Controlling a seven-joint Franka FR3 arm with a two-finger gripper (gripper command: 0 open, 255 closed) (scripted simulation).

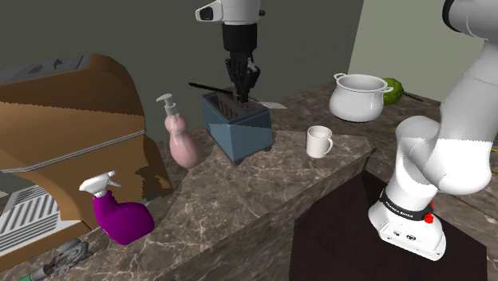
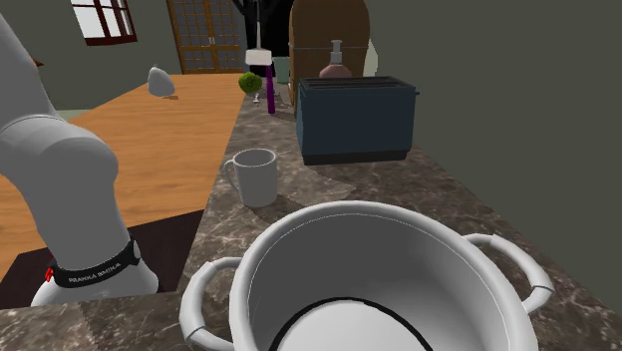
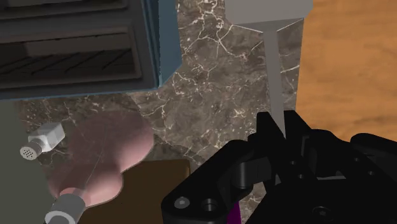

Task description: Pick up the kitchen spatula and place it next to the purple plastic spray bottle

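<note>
My gripper (image 1: pixel 242 82) hangs over the counter beside the blue toaster (image 1: pixel 238 124), shut on the spatula (image 1: pixel 209 86), whose thin dark line sticks out toward the shoulder view's left. In the wrist view the spatula (image 3: pixel 273 70) is grey, its flat blade far from the black gripper (image 3: pixel 280 130) and its narrow shaft clasped between the fingers. The purple spray bottle (image 1: pixel 120 214) with a white trigger head stands near the counter's front corner at the shoulder view's lower left, well away from the gripper. In the second exterior view the spray bottle (image 2: pixel 267 88) stands beyond the toaster (image 2: pixel 357 118).
A pink pump bottle (image 1: pixel 182 140) stands between the toaster and the spray bottle. A brown coffee machine stands behind the spray bottle. A white mug (image 1: pixel 319 142), a white pot (image 1: pixel 359 97) and a green object (image 1: pixel 393 89) stand on the marble counter (image 1: pixel 239 199).
</note>
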